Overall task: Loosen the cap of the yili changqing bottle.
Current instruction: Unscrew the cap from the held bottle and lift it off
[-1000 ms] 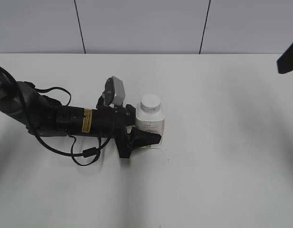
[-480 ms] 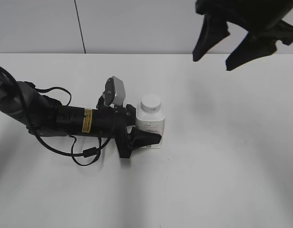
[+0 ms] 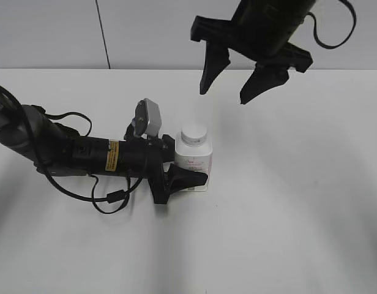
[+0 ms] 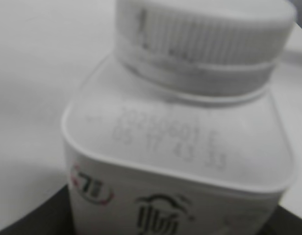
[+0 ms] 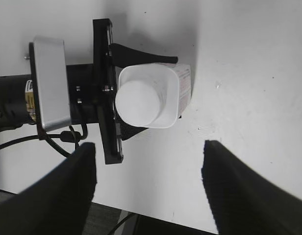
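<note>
The left gripper (image 3: 187, 179) was clamped on the yili changqing bottle (image 3: 194, 164); the right gripper (image 3: 232, 86), fingers apart, hung at one o'clock above the cap (image 3: 194, 133) and probably had to descend onto it next.

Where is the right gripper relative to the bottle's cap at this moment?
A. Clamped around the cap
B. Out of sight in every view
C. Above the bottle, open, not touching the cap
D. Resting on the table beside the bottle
C: in the exterior view the right gripper hangs in the air with its fingers spread, clear of the cap, while the left gripper clasps the bottle on the table.
</note>
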